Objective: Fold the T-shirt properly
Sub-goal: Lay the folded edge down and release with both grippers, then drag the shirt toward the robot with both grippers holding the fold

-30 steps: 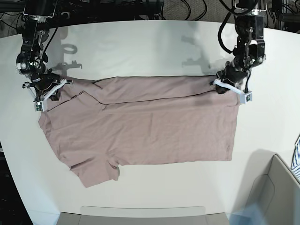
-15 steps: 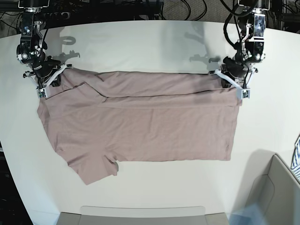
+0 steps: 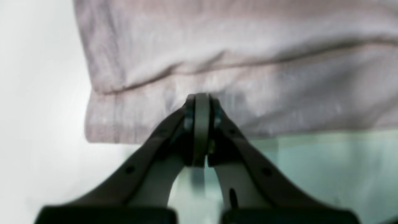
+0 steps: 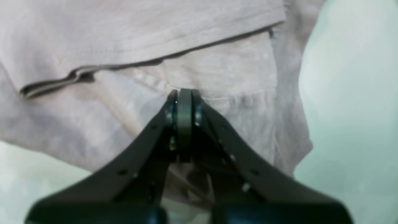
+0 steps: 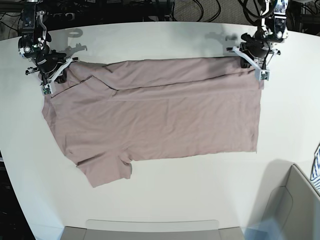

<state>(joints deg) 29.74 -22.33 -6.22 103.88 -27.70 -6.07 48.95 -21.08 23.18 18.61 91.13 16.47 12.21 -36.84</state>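
Note:
The dusty-pink T-shirt (image 5: 160,120) lies spread across the white table (image 5: 150,40), with one sleeve at the front left. A folded band runs along its far edge. My left gripper (image 5: 249,62) is shut on the shirt's far right corner. In the left wrist view the gripper (image 3: 201,99) pinches the hemmed edge of the T-shirt (image 3: 248,62). My right gripper (image 5: 52,79) is shut on the far left corner. In the right wrist view the gripper (image 4: 183,93) pinches layered cloth of the T-shirt (image 4: 124,31) near a seam.
A blue-and-white striped cloth (image 5: 316,162) peeks in at the right edge. A grey bin (image 5: 292,210) stands at the front right, and a grey tray (image 5: 150,227) lies along the front edge. Cables run behind the table's far edge.
Both grippers have moved toward the table's far edge, holding the shirt's corners. The shirt's far edge has been drawn back with them and the cloth is stretched flatter.

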